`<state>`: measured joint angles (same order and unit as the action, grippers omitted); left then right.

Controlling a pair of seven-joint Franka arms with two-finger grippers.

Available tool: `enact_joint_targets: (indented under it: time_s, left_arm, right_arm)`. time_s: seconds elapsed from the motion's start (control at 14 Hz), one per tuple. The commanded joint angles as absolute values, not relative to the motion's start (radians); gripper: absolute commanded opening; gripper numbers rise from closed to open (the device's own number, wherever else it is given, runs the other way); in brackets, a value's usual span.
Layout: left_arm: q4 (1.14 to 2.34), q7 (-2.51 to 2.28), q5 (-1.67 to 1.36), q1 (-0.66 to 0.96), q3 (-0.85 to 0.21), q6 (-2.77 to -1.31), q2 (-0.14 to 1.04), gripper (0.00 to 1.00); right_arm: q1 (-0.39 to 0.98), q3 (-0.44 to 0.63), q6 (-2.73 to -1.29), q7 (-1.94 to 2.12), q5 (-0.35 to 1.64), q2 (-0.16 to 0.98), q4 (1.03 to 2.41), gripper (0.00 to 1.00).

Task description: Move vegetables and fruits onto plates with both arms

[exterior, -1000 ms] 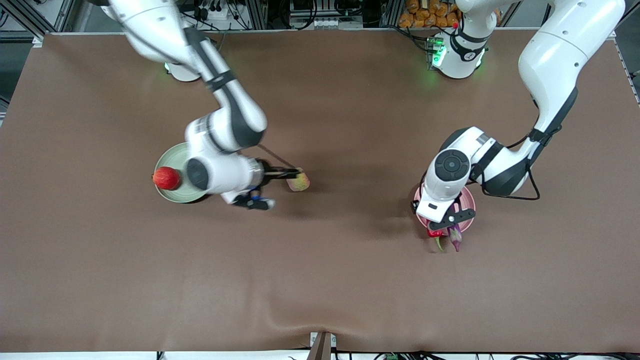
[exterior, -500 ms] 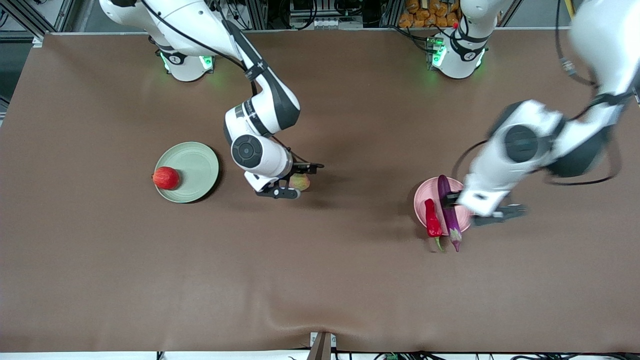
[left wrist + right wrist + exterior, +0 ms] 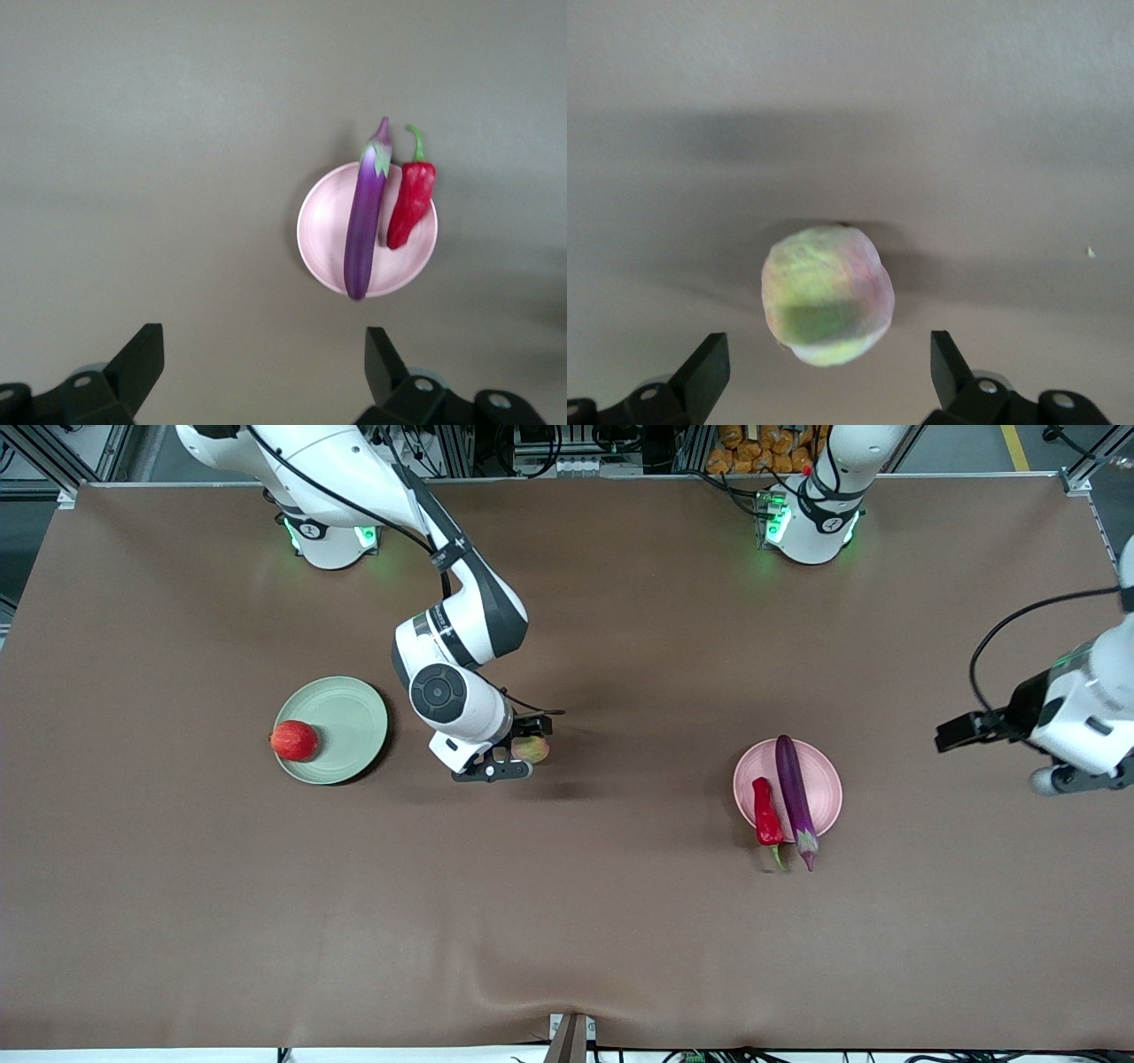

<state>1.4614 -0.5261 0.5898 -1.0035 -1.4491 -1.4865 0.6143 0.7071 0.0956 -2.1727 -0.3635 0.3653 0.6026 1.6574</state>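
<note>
Peach-like fruit point(image 3: 532, 749), small, round and pale yellow-pink, is the one piece you have yet to plate: it sits on the brown counter point(image 3: 567, 921) between the two plates, closer to the pale green round plate point(image 3: 341, 717) than to the pink one. Your right gripper point(image 3: 514, 755) hangs directly over it with its jaws spread wide and empty, one on each side of the fruit in the right wrist view, so the fruit lies straight below and centred in the gap; being round, it offers no long axis to line up on. That arm is clearly the one to use. The bright red-orange round fruit point(image 3: 295, 741) rests on the green plate's rim. The long glossy purple eggplant point(image 3: 795, 797) and the curved red chili pepper point(image 3: 766, 815) lie side by side on the pale pink round plate point(image 3: 828, 779), their stem ends overhanging it. Your left gripper point(image 3: 961, 731) waits over the left arm's end of the counter, well apart from that plate, jaws wide and empty.
</note>
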Motion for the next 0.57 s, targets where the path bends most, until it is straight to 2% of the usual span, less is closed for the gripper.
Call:
enact_joint_targets:
  time_s: [0.0,0.14,0.5]
  left_arm:
    - [1.395,-0.511,0.592,-0.988,-1.494,-1.401,0.591,1.00]
    - [1.388,-0.508,0.586,-0.988,-1.494,-1.401,0.548,1.00]
    - [1.373,-0.482,0.494,-0.979,-1.459,-1.399,0.459,1.00]
  right_arm:
    - [0.713,0.089,-2.239,-0.344,0.342,0.670,1.600,1.00]
    - [0.718,0.089,-2.296,-0.292,0.344,0.690,1.600,1.00]
    - [0.739,0.087,-2.303,-0.273,0.354,0.712,1.612,1.00]
